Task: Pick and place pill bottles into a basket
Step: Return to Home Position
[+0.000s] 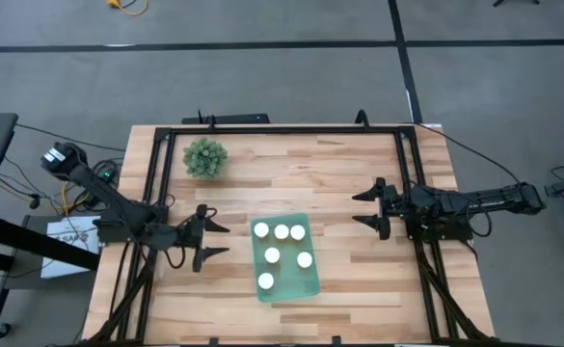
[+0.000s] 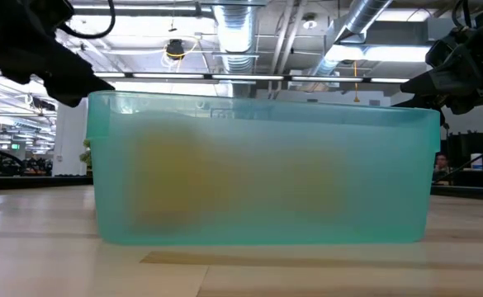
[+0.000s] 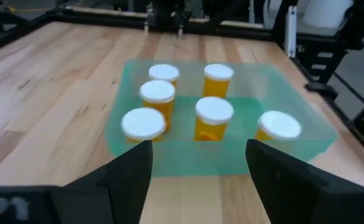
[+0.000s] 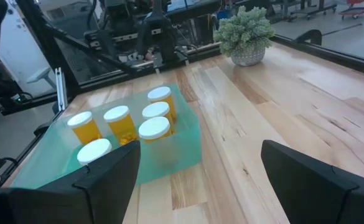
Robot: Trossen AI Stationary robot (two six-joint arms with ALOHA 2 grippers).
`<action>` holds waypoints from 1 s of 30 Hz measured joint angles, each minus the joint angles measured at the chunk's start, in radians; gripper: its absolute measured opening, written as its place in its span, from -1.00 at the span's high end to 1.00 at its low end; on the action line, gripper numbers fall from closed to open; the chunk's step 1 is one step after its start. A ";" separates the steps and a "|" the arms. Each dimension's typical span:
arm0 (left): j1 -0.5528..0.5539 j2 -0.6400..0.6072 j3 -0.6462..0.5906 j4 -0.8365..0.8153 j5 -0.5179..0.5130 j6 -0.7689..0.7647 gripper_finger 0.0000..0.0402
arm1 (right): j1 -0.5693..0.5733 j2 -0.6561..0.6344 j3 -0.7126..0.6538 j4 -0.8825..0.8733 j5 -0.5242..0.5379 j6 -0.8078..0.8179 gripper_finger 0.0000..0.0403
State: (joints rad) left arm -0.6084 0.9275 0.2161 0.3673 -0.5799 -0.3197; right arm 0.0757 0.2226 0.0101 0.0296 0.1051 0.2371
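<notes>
Jaws are being held spread and empty on the left gripper (image 1: 222, 240) and right gripper (image 1: 358, 209), the basket (image 1: 297, 285) of six pill bottles (image 1: 272, 255) being flanked, nearer the left.

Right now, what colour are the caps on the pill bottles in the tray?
White caps on orange pill bottles; shows best in the left wrist view.

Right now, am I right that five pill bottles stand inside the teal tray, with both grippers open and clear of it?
Not quite: six pill bottles stand inside the teal tray, not five. The high view shows all six from above. The rest holds: the left gripper and the right gripper are both open and clear of it.
</notes>
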 joint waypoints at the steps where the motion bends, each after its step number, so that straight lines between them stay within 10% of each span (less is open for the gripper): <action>1: 0.013 -0.011 -0.002 -0.014 0.013 0.004 -0.24 | 0.000 0.000 0.000 0.000 0.000 0.000 -0.62; 20: 0.359 -0.045 -0.014 -0.006 0.356 0.244 -0.24 | 0.000 0.000 0.000 0.000 0.000 0.000 -0.62; 30: 0.482 -0.051 -0.203 0.316 0.444 0.235 -0.24 | 0.000 0.000 0.000 0.000 0.000 0.000 -0.62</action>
State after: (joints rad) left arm -0.1267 0.8768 0.0128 0.6837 -0.1359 -0.0843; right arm 0.0760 0.2222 0.0101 0.0296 0.1051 0.2371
